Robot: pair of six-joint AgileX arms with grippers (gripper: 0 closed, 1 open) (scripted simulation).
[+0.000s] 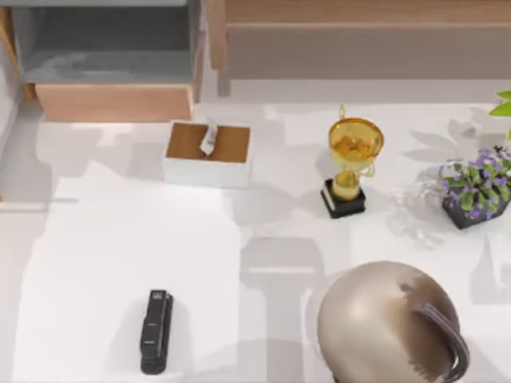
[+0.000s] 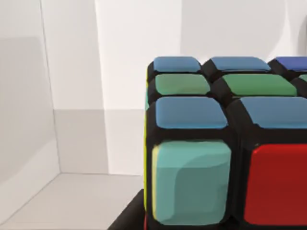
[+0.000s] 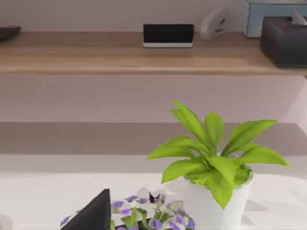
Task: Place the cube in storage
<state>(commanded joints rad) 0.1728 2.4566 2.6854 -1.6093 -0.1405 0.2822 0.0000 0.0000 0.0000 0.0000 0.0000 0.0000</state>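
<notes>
In the left wrist view: the cube [image 2: 225, 143] sits close against the camera, pale grey walls behind.
Storage [image 1: 112, 48]: top view's upper left, beside the tissue box [image 1: 207, 152].
Left gripper state: cannot tell.
Risk: releasing early; the cube could roll.

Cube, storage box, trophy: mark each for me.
cube [image 2: 225, 143], left wrist view, black frame between its squares.
storage [image 1: 116, 102], top view, tan front panel.
trophy [image 1: 354, 142], top view, gold bowl.
</notes>
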